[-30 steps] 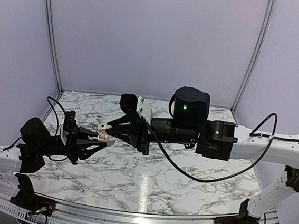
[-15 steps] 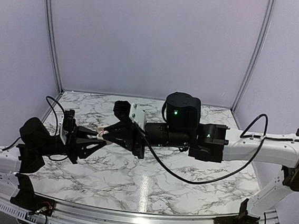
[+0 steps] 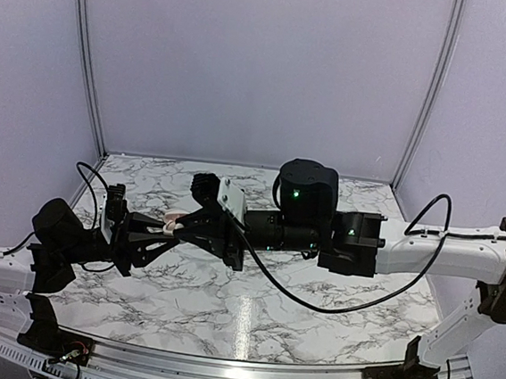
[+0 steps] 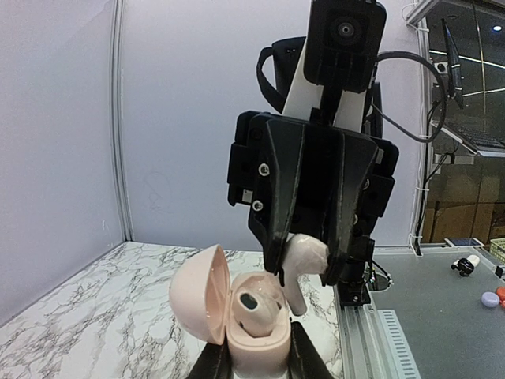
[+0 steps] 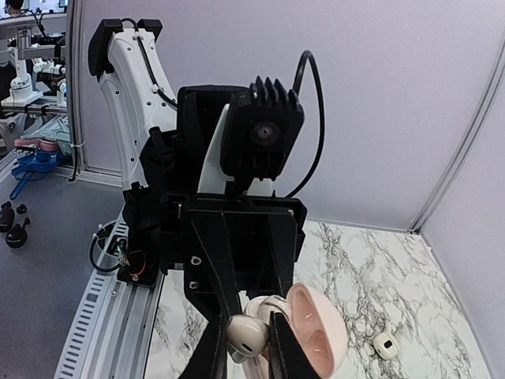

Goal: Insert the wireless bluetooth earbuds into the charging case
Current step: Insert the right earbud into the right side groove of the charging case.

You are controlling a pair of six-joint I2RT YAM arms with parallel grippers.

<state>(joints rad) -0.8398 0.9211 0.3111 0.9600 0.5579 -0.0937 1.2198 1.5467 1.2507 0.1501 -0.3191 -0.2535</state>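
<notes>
Within the grip of the left end effector (image 4: 256, 359) sat the open case (image 4: 251, 338), one earbud (image 4: 252, 302) seated inside; just above it the right end effector (image 5: 248, 349) pinched a second earbud (image 4: 304, 254), stem down.

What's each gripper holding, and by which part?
Left gripper: open pale-pink plastic clamshell charging case, by its lower shell. Right gripper: pale-pink stemmed earbud, by its bulb; stem free.

Bright, even light; glare on table (image 3: 240, 318)
</notes>
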